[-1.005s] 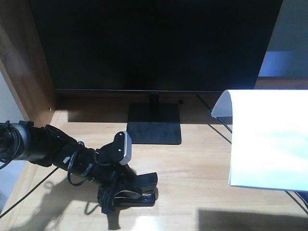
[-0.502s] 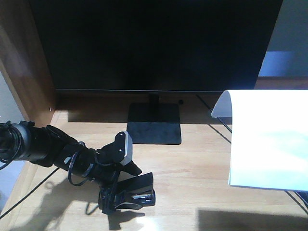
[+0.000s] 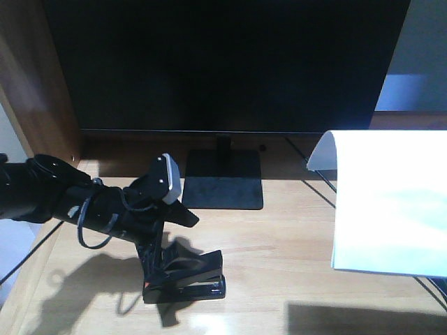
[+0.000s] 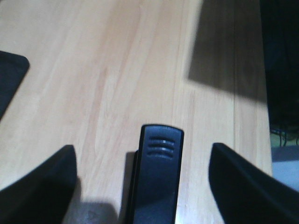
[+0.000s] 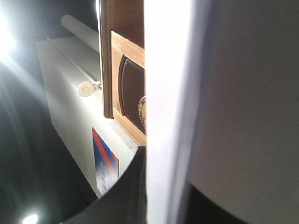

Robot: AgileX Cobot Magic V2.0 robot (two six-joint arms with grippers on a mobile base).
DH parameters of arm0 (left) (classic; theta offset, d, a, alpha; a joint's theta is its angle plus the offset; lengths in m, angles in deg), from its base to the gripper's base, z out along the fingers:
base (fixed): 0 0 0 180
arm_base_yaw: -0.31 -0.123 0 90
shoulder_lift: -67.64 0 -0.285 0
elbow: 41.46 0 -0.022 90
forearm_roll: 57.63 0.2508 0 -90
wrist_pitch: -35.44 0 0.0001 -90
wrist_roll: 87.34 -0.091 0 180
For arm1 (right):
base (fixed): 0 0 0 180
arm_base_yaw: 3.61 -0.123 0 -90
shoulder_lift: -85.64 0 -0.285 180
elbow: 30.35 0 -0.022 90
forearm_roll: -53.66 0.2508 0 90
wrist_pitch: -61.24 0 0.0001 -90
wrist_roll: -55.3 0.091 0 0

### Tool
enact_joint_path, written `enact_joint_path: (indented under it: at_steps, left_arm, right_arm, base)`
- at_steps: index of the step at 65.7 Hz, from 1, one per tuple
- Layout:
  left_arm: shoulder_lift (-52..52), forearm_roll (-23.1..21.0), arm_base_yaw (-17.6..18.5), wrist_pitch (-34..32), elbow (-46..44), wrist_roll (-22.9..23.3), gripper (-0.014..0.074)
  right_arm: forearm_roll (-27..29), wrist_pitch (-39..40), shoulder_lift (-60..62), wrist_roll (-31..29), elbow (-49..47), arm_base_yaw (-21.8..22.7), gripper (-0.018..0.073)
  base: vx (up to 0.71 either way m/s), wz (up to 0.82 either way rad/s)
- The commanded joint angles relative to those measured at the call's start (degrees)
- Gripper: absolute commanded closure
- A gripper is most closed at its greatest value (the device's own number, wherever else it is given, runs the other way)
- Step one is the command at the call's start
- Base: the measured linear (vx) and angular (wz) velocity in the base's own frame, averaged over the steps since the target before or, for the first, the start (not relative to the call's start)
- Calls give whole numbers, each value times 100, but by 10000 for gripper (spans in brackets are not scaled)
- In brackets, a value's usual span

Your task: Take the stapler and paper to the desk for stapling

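The black stapler [image 3: 187, 274] lies on the light wood desk [image 3: 293, 244], an orange patch at its left end. My left gripper [image 3: 167, 241] hovers just above it, open, and touches nothing. The left wrist view has the stapler [image 4: 156, 182] on the desk [image 4: 93, 70] between my left gripper's [image 4: 141, 148] wide-spread fingers. The white paper [image 3: 391, 209] hangs above the desk's right side with its far edge curled. In the right wrist view my right gripper [image 5: 168, 196] is shut on the paper [image 5: 163, 93], which is seen edge-on.
A large black monitor [image 3: 223, 63] fills the back, its flat stand base [image 3: 223, 180] just behind the stapler. A brown side panel [image 3: 35, 84] walls the left. Cables [image 3: 318, 183] run under the paper. A white cabinet [image 5: 70, 107] and wooden shelf [image 5: 128, 51] appear in the right wrist view.
My left gripper has opened, let go of the stapler and risen. The stapler stays on the desk. The paper has not moved.
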Motion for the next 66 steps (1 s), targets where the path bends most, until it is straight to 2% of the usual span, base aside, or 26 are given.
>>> enact_joint_path:
  at_steps: [1, 31, 66]
  left_arm:
    - [-466, -233, -25, 206, -139, 214, 149]
    - [-621, -189, -25, 368, -139, 214, 596]
    - [22, -140, 139, 109, -139, 191, 603]
  right_arm:
    - [34, 245, -72, -38, -160, 31, 562]
    - [34, 245, -72, -38, -160, 31, 562]
    - [34, 239, -72, -38, -160, 31, 562]
  base:
    - [0, 0]
    - [0, 0]
    - [0, 0]
